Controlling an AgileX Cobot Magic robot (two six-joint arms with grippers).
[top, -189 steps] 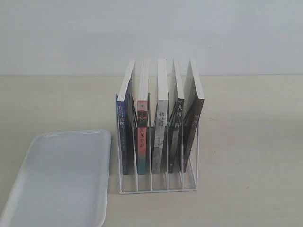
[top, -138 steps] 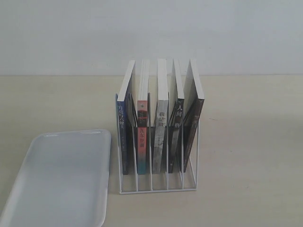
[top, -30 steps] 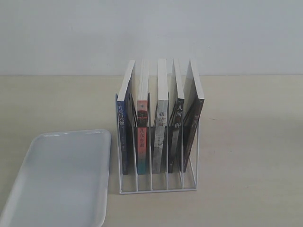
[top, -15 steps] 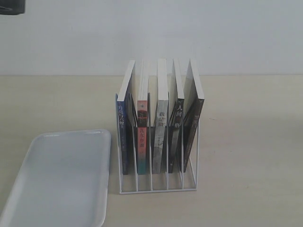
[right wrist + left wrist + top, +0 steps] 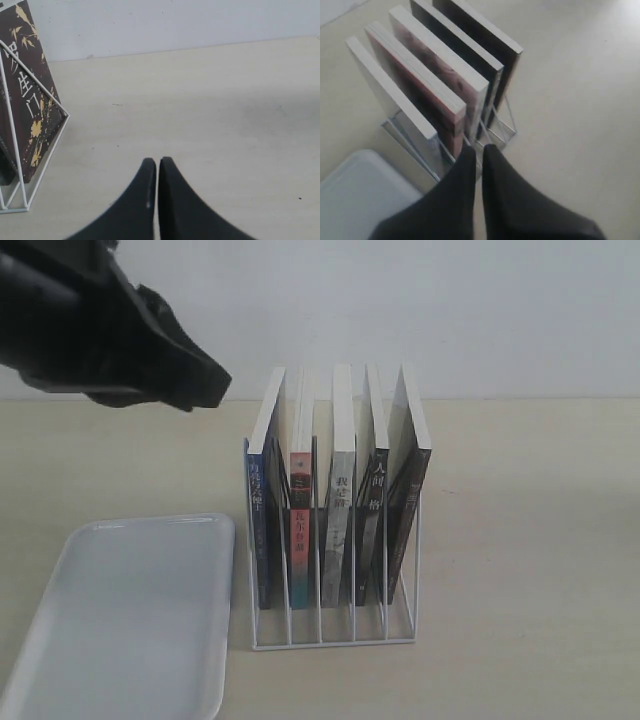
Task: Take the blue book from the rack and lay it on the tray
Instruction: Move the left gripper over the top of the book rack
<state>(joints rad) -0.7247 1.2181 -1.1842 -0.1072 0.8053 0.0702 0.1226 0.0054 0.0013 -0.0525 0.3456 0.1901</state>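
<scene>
The blue book [image 5: 262,525] stands upright in the leftmost slot of the white wire rack [image 5: 336,643], its dark blue spine facing me. In the left wrist view I see it from above as a pale page edge [image 5: 385,90], the book nearest the tray [image 5: 355,192]. The white tray [image 5: 130,625] lies flat to the left of the rack with nothing on it. My left gripper [image 5: 214,383] hangs shut and holding nothing, above and left of the rack's top; its tips [image 5: 479,149] hover over the rack's front wires. My right gripper [image 5: 158,162] is shut over bare table beside the rack [image 5: 15,145].
Several other books fill the remaining slots: a red-and-teal spine [image 5: 299,530], a grey one [image 5: 340,530] and dark ones [image 5: 408,520]. A dark cover with gold marks [image 5: 25,100] faces the right gripper. A pale wall stands behind the table.
The left arm has swung into the exterior view from the top left and now hangs near the rack's top. Books, rack and tray have not moved.
</scene>
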